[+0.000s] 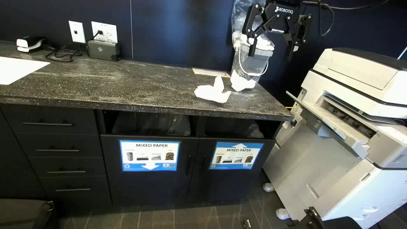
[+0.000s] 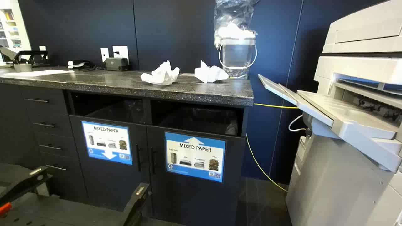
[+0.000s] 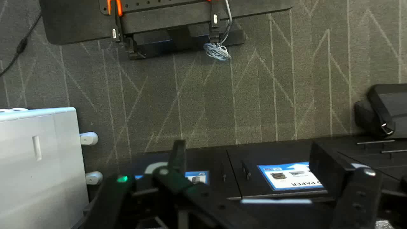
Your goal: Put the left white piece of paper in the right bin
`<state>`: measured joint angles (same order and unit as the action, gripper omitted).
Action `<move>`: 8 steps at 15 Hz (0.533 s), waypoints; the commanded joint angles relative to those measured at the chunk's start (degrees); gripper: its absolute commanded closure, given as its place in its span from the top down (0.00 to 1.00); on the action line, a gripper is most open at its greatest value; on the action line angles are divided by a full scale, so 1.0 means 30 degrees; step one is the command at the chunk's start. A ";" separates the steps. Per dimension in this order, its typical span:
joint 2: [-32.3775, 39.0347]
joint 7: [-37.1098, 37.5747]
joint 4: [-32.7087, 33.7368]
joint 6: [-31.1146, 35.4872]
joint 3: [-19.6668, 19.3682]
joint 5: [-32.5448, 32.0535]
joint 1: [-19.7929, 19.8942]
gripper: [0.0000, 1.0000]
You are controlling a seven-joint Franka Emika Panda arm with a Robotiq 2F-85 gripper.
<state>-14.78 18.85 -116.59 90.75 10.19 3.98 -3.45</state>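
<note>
Two crumpled white papers lie on the dark counter. The left paper (image 1: 212,93) is nearer the counter's front edge in an exterior view, and it also shows in an exterior view (image 2: 160,74). The right paper (image 1: 241,83) sits beside it by the bucket, also seen in an exterior view (image 2: 211,74). The right bin (image 1: 233,128) is a dark lined opening under the counter, also in an exterior view (image 2: 198,119). My gripper (image 1: 271,50) is open and empty, above the counter's right end; it also shows open in the wrist view (image 3: 251,159). No paper shows in the wrist view.
A clear bucket (image 1: 252,58) with a plastic bag stands at the counter's back right. A printer (image 1: 321,152) with a protruding tray stands right of the counter. The left bin (image 2: 108,106) adjoins the right one. A flat white sheet (image 1: 20,68) lies far left.
</note>
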 commanded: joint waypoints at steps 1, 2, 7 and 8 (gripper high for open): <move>0.0026 0.0041 0.0107 -0.0043 -0.0162 -0.0042 -0.0185 1.00; -0.0001 0.0035 0.0139 -0.0014 -0.0163 -0.0041 -0.0183 1.00; 0.0299 -0.0135 0.0258 0.0392 -0.0067 -0.0745 -0.0153 1.00; 0.0556 -0.0585 0.0270 0.0736 -0.0025 -0.1428 -0.0168 1.00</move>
<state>-14.75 18.79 -116.28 90.93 10.18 3.18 -3.46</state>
